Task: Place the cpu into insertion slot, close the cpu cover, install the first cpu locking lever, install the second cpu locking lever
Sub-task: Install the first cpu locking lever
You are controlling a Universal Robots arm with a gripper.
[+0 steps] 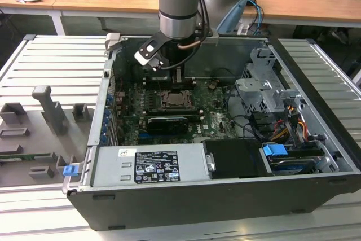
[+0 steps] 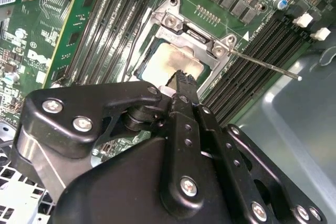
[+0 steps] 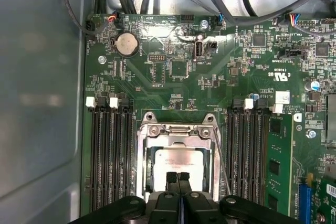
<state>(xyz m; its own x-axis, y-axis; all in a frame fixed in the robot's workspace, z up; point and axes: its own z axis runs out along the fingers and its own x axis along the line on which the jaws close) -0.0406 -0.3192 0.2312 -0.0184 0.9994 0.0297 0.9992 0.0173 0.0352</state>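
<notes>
The cpu (image 3: 176, 160) (image 2: 173, 59), a dull silver square, lies in the insertion slot (image 1: 175, 100) on the green board. The cpu cover (image 3: 178, 141) (image 2: 202, 43), a silver frame, lies down around it, and the chip shows through its window. My gripper (image 3: 178, 178) (image 2: 181, 77) (image 1: 176, 76) hangs just above the chip's edge with its black fingers pressed together and nothing between them. A thin metal locking lever (image 2: 268, 66) (image 3: 224, 171) sticks out free beside the socket, not latched down.
Long black memory slots (image 3: 107, 150) flank the socket on both sides, and a green card (image 3: 274, 156) stands beside them. In the exterior view the open computer case holds a power supply (image 1: 152, 165), a drive cage (image 1: 265, 91) and cables. A grey fixture (image 1: 48, 108) stands at that view's left.
</notes>
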